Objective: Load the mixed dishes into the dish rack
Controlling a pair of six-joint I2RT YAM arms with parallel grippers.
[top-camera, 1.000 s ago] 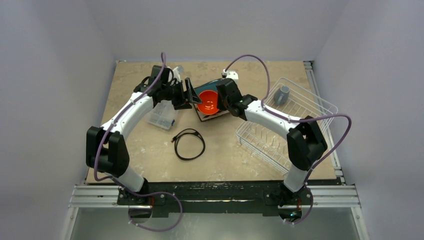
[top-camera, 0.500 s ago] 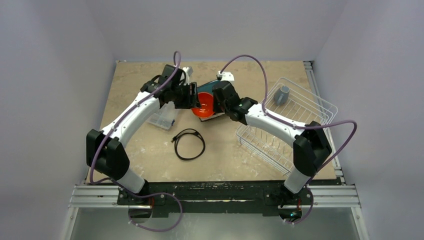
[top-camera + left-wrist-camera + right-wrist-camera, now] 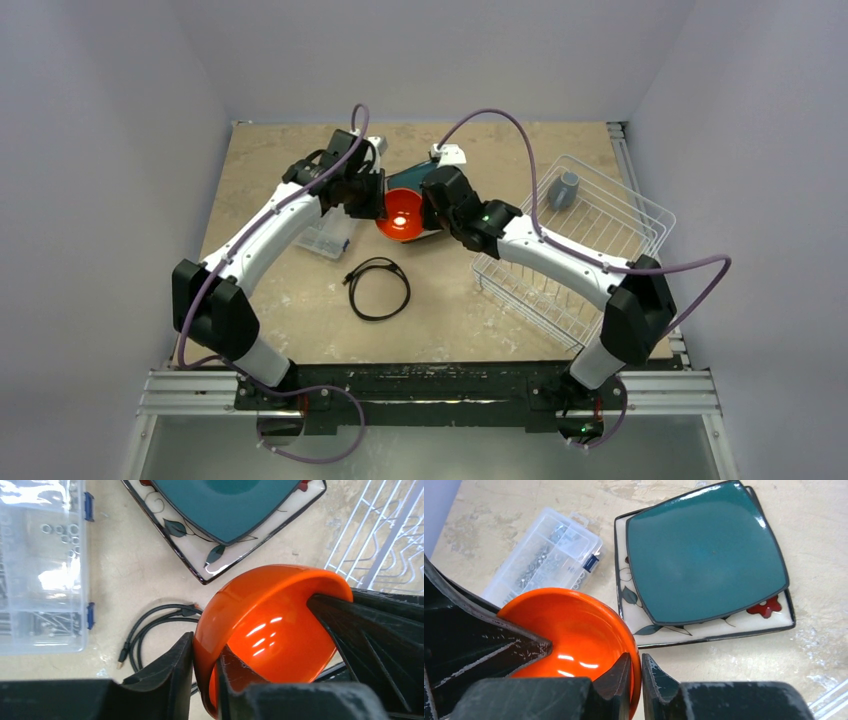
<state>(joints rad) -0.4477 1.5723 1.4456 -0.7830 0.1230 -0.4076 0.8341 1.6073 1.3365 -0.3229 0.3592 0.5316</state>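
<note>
The orange bowl [image 3: 400, 214] hangs tilted over the table, held from both sides. My left gripper [image 3: 205, 680] is shut on its near rim, one finger inside and one outside. My right gripper [image 3: 636, 680] is shut on the opposite rim. In the top view the left gripper [image 3: 380, 203] and right gripper [image 3: 428, 212] flank the bowl. Behind lies the dark teal plate [image 3: 704, 555], stacked on the patterned square plate [image 3: 769, 617]. The grey-blue mug [image 3: 567, 188] stands in the white wire dish rack [image 3: 600, 215] at the right.
A clear plastic compartment box [image 3: 325, 235] lies left of the bowl under the left arm. A black coiled cable [image 3: 378, 288] lies on the table nearer the arms. The right arm's forearm reaches across the rack's middle.
The left gripper closed on the bowl's rim. The bowl, held by the right gripper, came off the stacked plates and shifted slightly left and nearer.
</note>
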